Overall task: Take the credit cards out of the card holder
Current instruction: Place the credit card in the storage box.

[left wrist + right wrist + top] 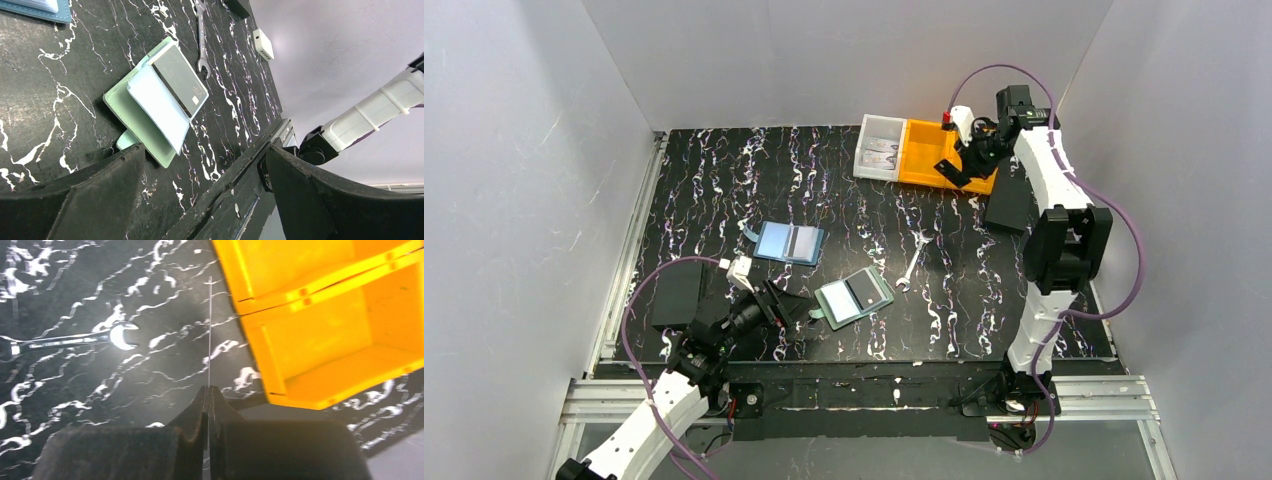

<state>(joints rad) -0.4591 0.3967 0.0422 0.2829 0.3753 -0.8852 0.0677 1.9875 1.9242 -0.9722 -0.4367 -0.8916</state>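
The sage-green card holder (854,298) lies open near the table's front middle. In the left wrist view the card holder (131,117) shows a dark grey card (180,80) inside a clear sleeve and a pale grey-blue sleeve page lifted beside it. My left gripper (776,305) is open and empty just left of the holder, its gripper (202,160) low over the table's front edge. My right gripper (954,170) hovers beside the orange bin (934,152) at the back right. It (208,390) is shut on a thin card (209,330) seen edge-on; I cannot tell its colour.
A light-blue flat rectangle with a dark stripe (789,242) lies left of centre. A wrench (912,262) lies right of the holder. A clear tray (879,147) adjoins the orange bin. Black boxes sit at the front left (677,295) and back right (1009,205).
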